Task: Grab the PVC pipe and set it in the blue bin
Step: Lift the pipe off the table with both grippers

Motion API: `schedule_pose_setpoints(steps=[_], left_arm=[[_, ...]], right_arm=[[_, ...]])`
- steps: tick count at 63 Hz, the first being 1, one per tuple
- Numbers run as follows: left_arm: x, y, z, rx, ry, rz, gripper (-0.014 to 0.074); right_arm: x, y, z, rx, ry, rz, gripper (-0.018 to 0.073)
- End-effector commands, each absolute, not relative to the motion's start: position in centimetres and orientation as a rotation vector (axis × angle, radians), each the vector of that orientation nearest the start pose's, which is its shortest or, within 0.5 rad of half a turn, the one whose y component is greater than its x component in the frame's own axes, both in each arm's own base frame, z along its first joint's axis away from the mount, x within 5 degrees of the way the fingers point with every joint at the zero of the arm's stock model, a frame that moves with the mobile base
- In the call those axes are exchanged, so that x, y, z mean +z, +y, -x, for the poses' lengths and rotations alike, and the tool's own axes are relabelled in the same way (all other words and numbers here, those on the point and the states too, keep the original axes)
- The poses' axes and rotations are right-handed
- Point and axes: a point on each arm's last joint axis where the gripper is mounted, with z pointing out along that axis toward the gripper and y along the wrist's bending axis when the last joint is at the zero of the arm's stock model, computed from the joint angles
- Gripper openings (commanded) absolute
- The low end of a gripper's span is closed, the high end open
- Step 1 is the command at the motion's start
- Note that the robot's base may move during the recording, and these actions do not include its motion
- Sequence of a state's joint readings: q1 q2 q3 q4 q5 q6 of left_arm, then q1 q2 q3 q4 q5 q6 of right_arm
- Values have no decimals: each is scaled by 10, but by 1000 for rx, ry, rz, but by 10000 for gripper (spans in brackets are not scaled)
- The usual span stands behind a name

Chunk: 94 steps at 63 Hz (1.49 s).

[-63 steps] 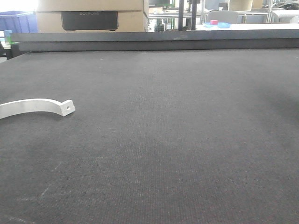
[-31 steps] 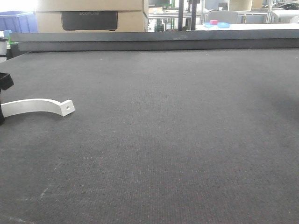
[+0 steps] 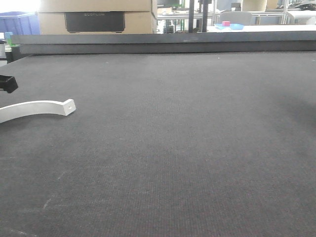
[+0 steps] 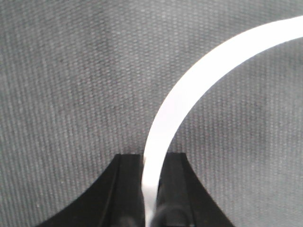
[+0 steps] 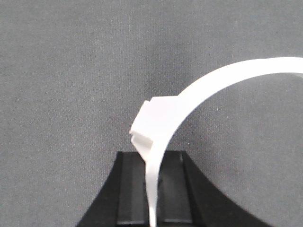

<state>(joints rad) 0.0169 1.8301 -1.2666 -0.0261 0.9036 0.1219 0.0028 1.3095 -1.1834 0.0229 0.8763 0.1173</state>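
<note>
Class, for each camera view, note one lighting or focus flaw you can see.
Front view: glare blows out the top-left corner above the blue bin. Left wrist view: the PVC pipe is overexposed white, softening near the lens; mat weave is crisp. Right wrist view: pipe equally bleached, mat softer.

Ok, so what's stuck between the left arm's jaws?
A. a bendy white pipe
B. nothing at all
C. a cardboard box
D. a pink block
A: in the left wrist view, the curved white PVC pipe runs straight down into the narrow gap between the left arm's jaws, with a black jaw close on each side of it.
</note>
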Motion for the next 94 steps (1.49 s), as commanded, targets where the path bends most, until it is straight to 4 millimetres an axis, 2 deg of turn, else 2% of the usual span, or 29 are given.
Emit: schedule_pose_setpoints(steps=[1,10,18,33,37,44,57,77,83,94], left_arm=[[214,2,-360,-31,2950,-92,-111],[254,-1,-358,-78,2861,-69,-111],[293,-5,-344,-122,2733,-48,-111],[373,-16,-300,-300,2381,27,-111],[393,-16,-287,-296,2262,34,-111],[416,-14,-264,-268,2100,28,-111],[424,-15,-224,-194,1886,-37,-111],[408,-18,-149,-195,1674,-52,-111],[410,-16,-130,-165,1627,-71,-111],[421,-12,-112,-85,1528,-102,-111]], right_arm=[[356,1,-268,62,2413,-136,-162],[375,1,-260,68,2290,-130,-162],[389,1,-247,77,2229,-128,-162],[415,1,-219,83,2095,-120,-162],[423,1,-212,85,2040,-117,-162],[430,1,-202,86,1971,-113,-162],[419,1,-180,87,1866,-107,-162],[408,0,-112,83,1664,-91,-162],[411,0,-96,85,1614,-88,-162],[422,0,-84,88,1502,-82,-162]])
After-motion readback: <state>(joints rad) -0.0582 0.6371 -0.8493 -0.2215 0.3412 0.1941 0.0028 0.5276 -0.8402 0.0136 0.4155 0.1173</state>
